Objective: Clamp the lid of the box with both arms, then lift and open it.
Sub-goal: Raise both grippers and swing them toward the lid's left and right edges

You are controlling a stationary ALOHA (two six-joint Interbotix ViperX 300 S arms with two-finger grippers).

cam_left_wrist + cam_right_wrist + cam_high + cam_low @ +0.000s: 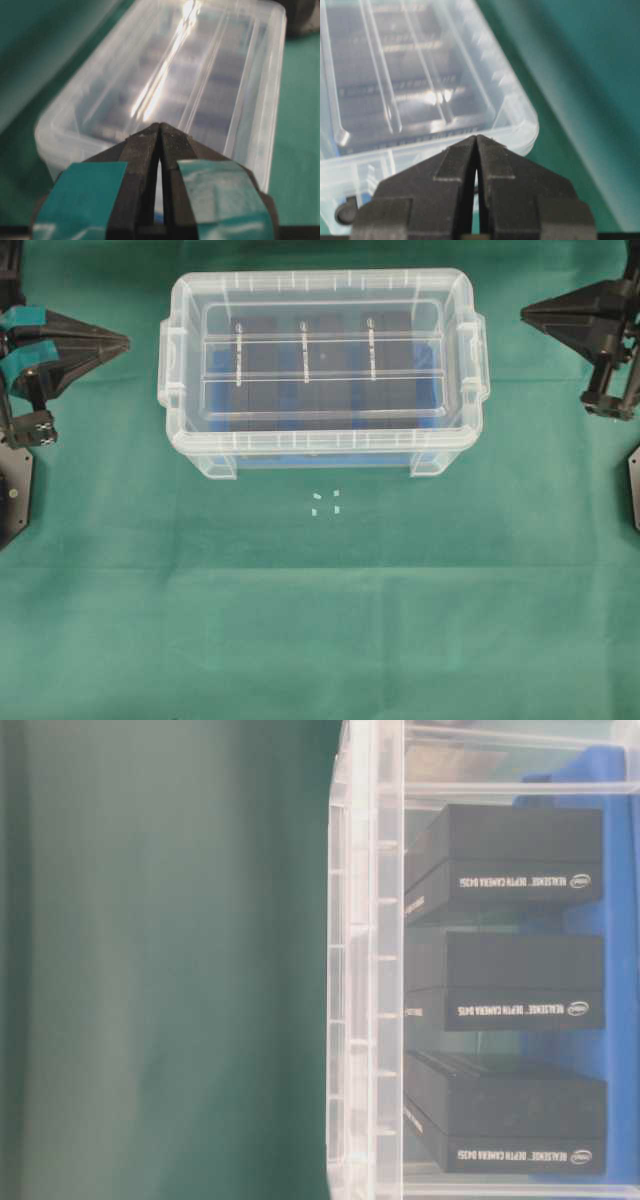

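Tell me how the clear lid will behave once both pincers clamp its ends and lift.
The lid is a thin, flat, clear panel, so it will probably feel light. Its two lengthwise ridges likely limit sagging, though the middle may still flex. The glossy plastic, glinting in the left wrist view, may slip between narrow pincer tips.

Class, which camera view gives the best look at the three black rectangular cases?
The table-level exterior view: the three black rectangular cases fill its right part, sharp, with white lettering visible. Overhead they are small, seen through the flat clear plastic lid; both wrist views blur them.
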